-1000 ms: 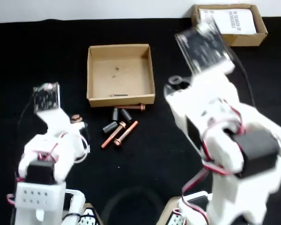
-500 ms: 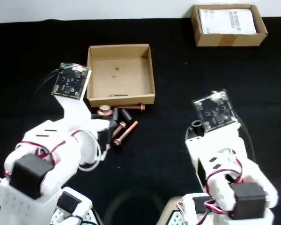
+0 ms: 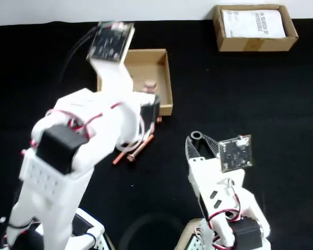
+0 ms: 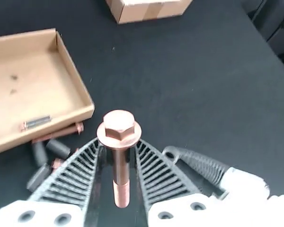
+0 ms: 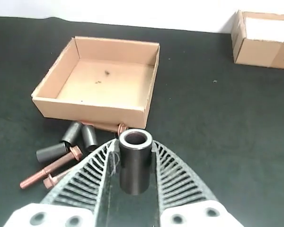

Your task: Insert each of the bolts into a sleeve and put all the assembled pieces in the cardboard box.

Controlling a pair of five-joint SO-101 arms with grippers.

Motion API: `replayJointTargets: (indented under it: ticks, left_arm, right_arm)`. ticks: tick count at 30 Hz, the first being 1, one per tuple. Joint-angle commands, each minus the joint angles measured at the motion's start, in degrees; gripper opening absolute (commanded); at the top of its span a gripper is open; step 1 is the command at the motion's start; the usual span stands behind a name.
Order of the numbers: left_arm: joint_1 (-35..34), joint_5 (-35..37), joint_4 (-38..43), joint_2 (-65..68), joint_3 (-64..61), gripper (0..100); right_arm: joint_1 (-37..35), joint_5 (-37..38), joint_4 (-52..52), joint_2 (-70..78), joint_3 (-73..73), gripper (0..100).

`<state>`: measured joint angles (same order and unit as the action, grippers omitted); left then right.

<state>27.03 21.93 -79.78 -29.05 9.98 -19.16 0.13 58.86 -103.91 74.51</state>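
Copper bolt in left hand, blk sleeve in right hand.

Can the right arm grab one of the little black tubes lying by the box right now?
Probably not: the right gripper is full, shut on a sleeve. The way to the loose sleeves beside the cardboard box looks free, though.

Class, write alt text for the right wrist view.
The right tool grips a dark sleeve upright. Beyond it, loose sleeves and copper bolts lie on the black table beside an open cardboard box.
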Motion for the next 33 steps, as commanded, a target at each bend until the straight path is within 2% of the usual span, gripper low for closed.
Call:
replayJointTargets:
  ticks: [1,8,16,33]
  left_arm:
    - [1.98,0.44,1.76,3.65,6.11,1]
    - [9.8,0.18,4.75,7.34,6.02,1]
    - [10.07,0.09,16.26,11.38,1.63,1]
    - [10.24,0.35,16.53,18.51,1.01,1]
  right_arm:
    - [-0.66,-0.53,-3.65,-0.75,1.89,0.7]
    - [-0.75,-0.53,-7.34,-0.4,2.15,0.7]
    - [-0.75,-0.53,-7.16,-0.57,2.15,0.7]
    - [-0.57,-0.53,-7.08,-0.57,2.15,0.7]
